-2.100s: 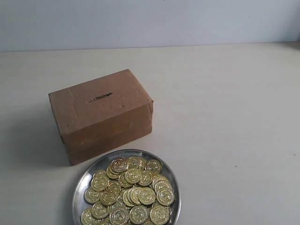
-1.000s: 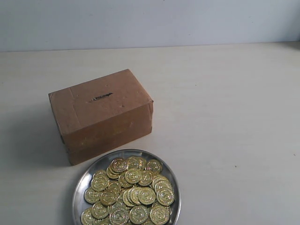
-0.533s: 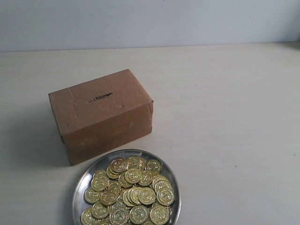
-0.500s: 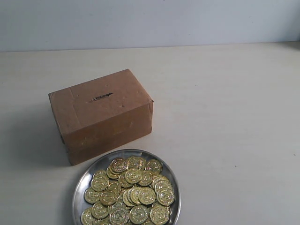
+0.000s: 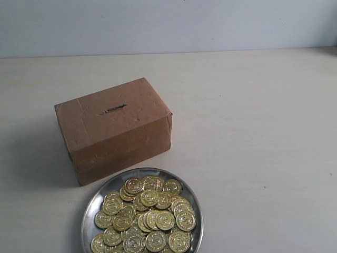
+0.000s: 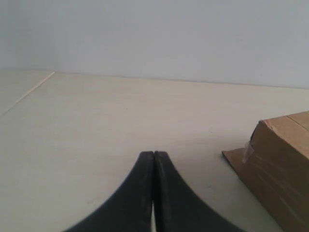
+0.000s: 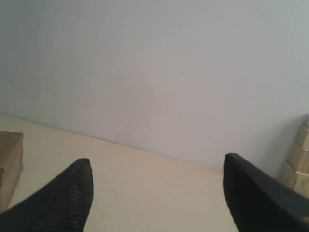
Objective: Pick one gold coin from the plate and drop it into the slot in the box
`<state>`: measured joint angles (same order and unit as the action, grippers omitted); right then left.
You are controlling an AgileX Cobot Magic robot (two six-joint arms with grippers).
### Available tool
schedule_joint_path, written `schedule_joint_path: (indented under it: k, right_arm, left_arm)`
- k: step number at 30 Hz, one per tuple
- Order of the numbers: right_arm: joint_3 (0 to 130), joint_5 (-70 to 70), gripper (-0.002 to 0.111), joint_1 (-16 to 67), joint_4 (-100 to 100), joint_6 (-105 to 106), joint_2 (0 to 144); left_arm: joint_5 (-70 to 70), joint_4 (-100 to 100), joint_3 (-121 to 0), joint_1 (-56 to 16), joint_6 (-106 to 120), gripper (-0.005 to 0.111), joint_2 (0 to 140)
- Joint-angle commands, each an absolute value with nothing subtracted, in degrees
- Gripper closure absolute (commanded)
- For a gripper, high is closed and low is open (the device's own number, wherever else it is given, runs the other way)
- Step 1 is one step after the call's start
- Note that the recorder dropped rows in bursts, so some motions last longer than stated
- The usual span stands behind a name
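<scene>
The brown cardboard box (image 5: 113, 129) stands left of centre on the table, with its dark slot (image 5: 114, 109) on the top face. In front of it sits the shiny silver plate (image 5: 100, 197), heaped with several gold coins (image 5: 150, 213). Neither arm shows in the exterior view. My left gripper (image 6: 153, 155) is shut with nothing between its black fingers; a corner of the box (image 6: 282, 159) is beside it, well apart. The right gripper (image 7: 157, 164) stands part open and empty above bare table; an edge of the box (image 7: 9, 159) shows at that frame's side.
A pale wall (image 5: 168, 23) backs the light table (image 5: 263, 147). A stack of pale wooden blocks (image 7: 299, 159) shows at the edge of the right wrist view.
</scene>
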<state>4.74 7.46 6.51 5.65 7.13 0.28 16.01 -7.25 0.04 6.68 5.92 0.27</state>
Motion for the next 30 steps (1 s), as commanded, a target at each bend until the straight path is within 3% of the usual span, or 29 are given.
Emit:
schedule_joint_path:
  k: [1, 7, 18, 30]
  right_arm:
    - [4.41, 12.35, 0.037, 6.30, 6.04, 7.31, 0.00]
    - [4.25, 23.46, 0.043, 6.30, -1.36, 7.45, 0.00]
    - [0.00, 19.59, 0.045, 6.30, -1.17, 7.32, 0.00]
    - [0.00, 17.77, 0.045, 6.30, -1.46, -11.99, 0.00]
  left_arm:
    - [18.80, -10.93, 0.00, 6.85, 5.61, 0.107, 0.00]
    - [20.26, -10.93, 0.00, 6.85, 5.61, 0.107, 0.00]
    - [20.41, -10.93, 0.00, 6.85, 5.61, 0.107, 0.00]
    - [20.41, -10.93, 0.00, 6.85, 5.61, 0.107, 0.00]
